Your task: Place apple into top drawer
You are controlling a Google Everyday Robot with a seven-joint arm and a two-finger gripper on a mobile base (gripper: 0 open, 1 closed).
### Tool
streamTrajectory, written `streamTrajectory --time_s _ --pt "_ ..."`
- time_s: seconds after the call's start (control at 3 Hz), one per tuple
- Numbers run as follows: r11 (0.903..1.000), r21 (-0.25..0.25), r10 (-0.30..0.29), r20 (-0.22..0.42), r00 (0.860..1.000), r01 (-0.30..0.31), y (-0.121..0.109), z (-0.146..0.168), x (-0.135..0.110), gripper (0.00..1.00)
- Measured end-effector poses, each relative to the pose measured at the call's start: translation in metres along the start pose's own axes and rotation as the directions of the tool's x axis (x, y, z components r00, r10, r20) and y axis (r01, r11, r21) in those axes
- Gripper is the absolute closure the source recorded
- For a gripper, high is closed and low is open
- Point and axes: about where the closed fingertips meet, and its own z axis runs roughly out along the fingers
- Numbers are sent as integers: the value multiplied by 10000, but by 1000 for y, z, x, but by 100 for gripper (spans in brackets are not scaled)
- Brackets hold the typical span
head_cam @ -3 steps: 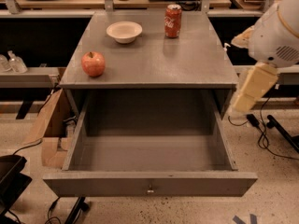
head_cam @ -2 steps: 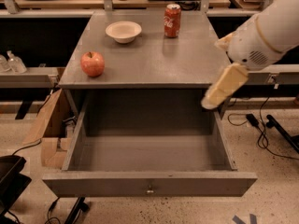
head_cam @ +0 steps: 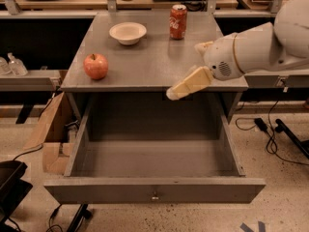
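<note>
Here, the gripper (head_cam: 187, 83) is seen at the near right edge of the grey cabinet top (head_cam: 154, 62), pointed down and to the left, just above the far end of the open drawer; how far it is open cannot be told, and nothing is seen held in it. It is carried by a bulky white arm (head_cam: 260, 47) that reaches in from the right. The apple (head_cam: 96, 66) is set on the cabinet top near its left near corner, well apart from the gripper. Farther back, a white bowl (head_cam: 128, 33) is placed left of centre and a red soda can (head_cam: 178, 21) stands upright to its right. The top drawer (head_cam: 154, 190) is pulled fully out toward the near side, with a small knob (head_cam: 155, 195) centred on its front panel. A cardboard box (head_cam: 53, 129) is seen on the floor to the left of the drawer, and dark cables (head_cam: 270, 134) lie on the floor to the right.
</note>
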Motion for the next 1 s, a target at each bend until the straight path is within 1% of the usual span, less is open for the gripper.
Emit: streamTrajectory --time_s 0.33,0.67,1.0 --pt "9970 656 328 1153 9928 -406 -14 24 -13 0" --pt "9916 1200 302 1539 9876 -490 -27 25 -23 0" --pt "9982 607 -81 1756 9844 -26 -15 46 -31 0"
